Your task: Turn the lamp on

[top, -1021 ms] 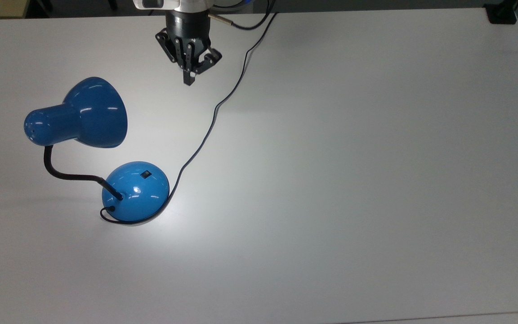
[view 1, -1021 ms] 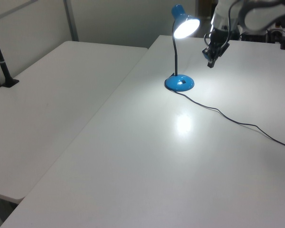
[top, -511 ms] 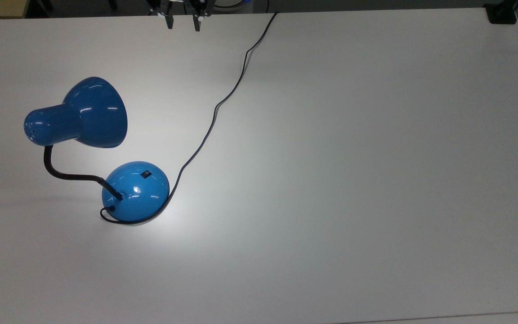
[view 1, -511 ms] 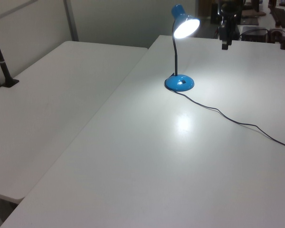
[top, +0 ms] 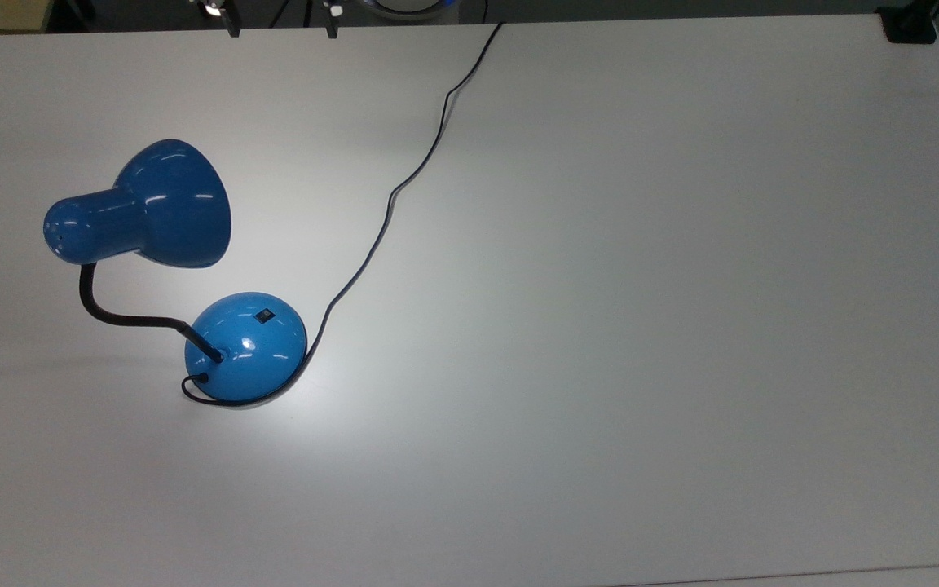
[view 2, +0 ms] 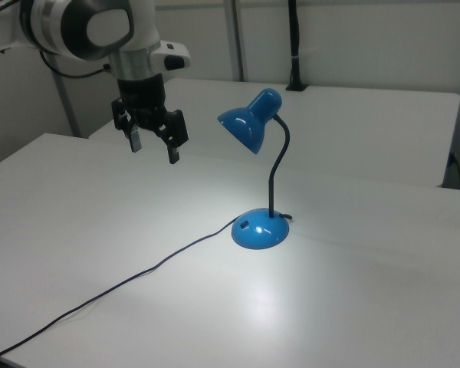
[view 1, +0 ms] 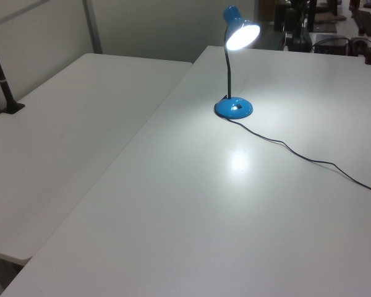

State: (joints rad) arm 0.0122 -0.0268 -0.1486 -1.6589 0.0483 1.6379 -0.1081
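We locate the lamp (top: 192,277) toward the top view's left, standing on the white table (top: 641,326). Its domed blue base (top: 245,346) rests flat on the table surface, with the small black switch (top: 264,315) on the upper face of the dome. The black neck (view 2: 277,172) rises from the base and curves over to the bell-shaped shade (view 2: 248,121). In the left view the shade's opening (view 1: 243,35) glows bright white, and a pale patch of light lies on the table just in front of the base, so the lamp is lit. The thin black cord (top: 392,196) leaves the base and runs in loose curves across the table to its far edge in the top view.

We find the gripper (view 2: 153,146) in the right view's upper left, hanging above the table and well apart from the lamp. Its two fingers (view 2: 173,155) point downward and stand spread wide, with nothing between them. A second table (view 1: 62,142) adjoins on the left view's left.
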